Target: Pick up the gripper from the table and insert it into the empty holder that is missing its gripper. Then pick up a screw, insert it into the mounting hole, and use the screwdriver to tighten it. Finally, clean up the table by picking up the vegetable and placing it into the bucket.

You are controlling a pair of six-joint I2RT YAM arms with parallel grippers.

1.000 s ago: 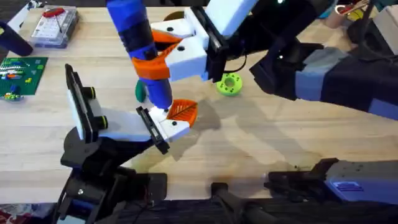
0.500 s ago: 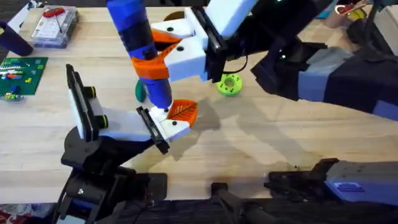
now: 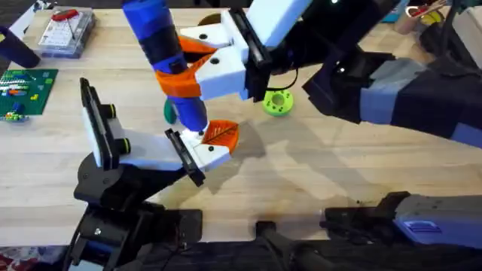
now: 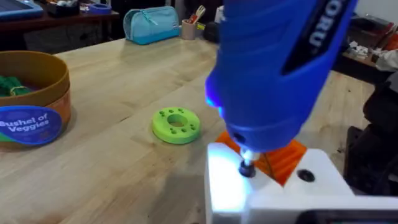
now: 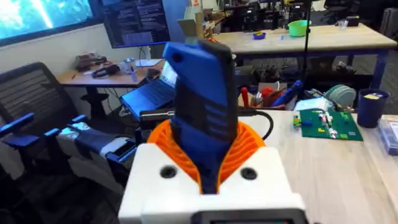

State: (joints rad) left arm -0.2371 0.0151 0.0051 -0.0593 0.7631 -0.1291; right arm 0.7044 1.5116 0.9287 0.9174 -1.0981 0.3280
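White right gripper jaws clamped round blue screwdriver; left jaws' state unclear.

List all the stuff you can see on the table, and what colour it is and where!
screwdriver: one, blue and black, bit down on the white gripper part
white gripper part: one, white with orange pad, table middle
lime ring disc: one, bright green, right of the screwdriver
bucket: one, orange-brown with blue label, green things inside
toy-brick baseplate: one, green, left edge
clear parts box: one, far left corner
right gripper: white, orange pads, clamped on the screwdriver
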